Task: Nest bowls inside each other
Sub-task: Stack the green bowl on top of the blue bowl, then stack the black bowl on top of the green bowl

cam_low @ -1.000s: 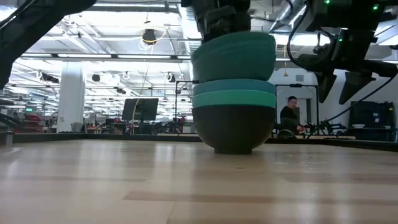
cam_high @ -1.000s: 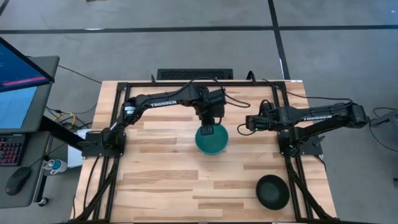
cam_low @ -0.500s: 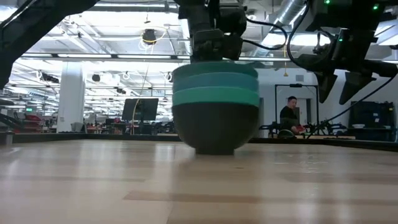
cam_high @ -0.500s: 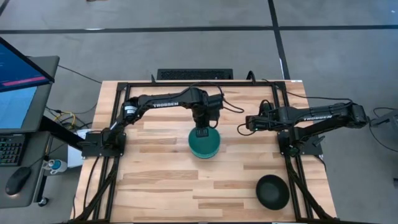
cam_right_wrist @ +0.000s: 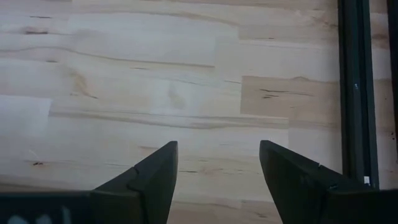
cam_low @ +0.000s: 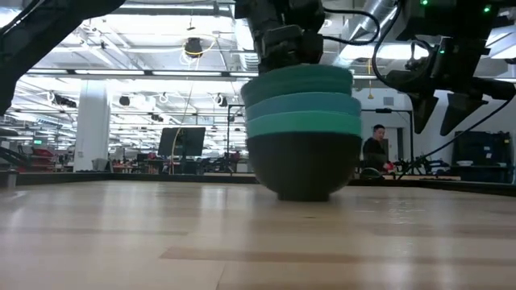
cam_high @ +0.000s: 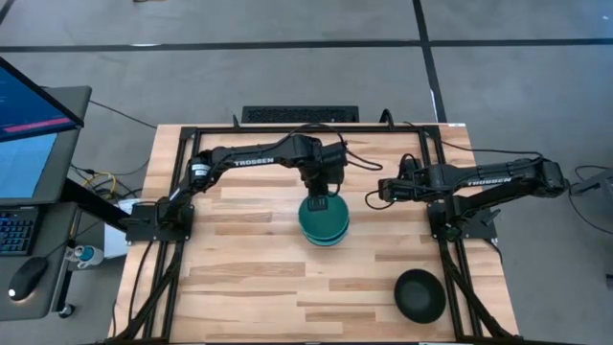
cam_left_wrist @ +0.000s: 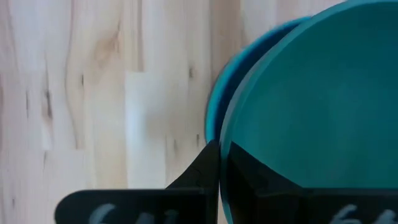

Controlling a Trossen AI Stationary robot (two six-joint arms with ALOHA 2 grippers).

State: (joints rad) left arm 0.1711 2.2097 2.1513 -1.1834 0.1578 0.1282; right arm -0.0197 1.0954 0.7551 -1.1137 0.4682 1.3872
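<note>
A stack of bowls stands mid-table on the foot of its black bottom bowl. Two cyan-blue bowls are nested in it, and a darker teal bowl sits slightly tilted on top. My left gripper is above the stack's far side, shut on the teal bowl. A second black bowl rests alone near the table's near right corner. My right gripper hovers open to the right of the stack, over bare wood. My left gripper holds the teal bowl by its rim on the far side, coming from above and pointing down. One finger is inside the bowl and one outside. The bowl sits in the stack, slightly tilted.
Black frame rails run along the table's left, right and far sides. A keyboard lies past the far edge and a monitor stands off the left side. Bare wood spreads across the near left of the table.
My left gripper came down with the teal bowl, which was raised and tilted above the stack, and set it into the top cyan bowl. The whole stack slid a little toward the table's left, then back to the right.
</note>
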